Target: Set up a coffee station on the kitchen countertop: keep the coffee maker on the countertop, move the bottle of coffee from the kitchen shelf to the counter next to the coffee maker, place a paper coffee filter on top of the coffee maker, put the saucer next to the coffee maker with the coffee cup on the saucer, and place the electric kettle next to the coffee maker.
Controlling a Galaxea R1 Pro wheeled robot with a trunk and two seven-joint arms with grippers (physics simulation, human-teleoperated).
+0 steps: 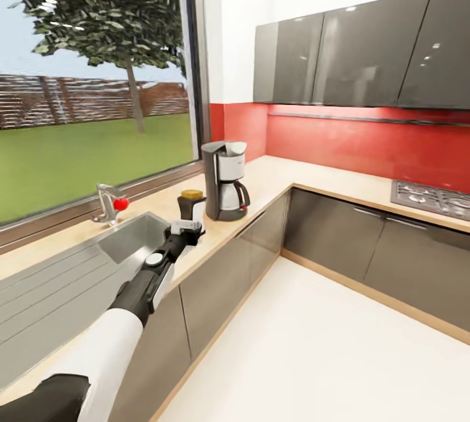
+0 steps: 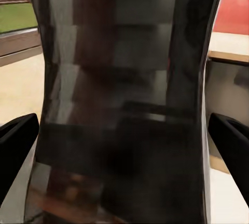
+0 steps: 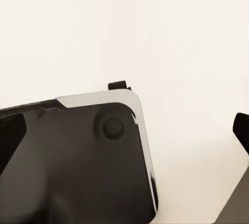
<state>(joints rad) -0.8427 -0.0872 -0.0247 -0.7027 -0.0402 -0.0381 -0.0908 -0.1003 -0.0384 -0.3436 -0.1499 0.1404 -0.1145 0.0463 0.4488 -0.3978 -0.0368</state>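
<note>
Gripping bottle of coffee beside coffee maker

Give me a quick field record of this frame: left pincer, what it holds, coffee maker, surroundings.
left pincer: shut on the dark glass coffee bottle with a yellow lid, held upright over the light wooden countertop
bottle position: just beside the coffee maker, on its sink side; contact with the counter cannot be told
black and silver coffee maker: upright on the countertop by the window
steel sink: beside the arm, tap with a red knob behind it
right pincer: open, above pale floor
left wrist view: bottle between the dark fingers
</note>
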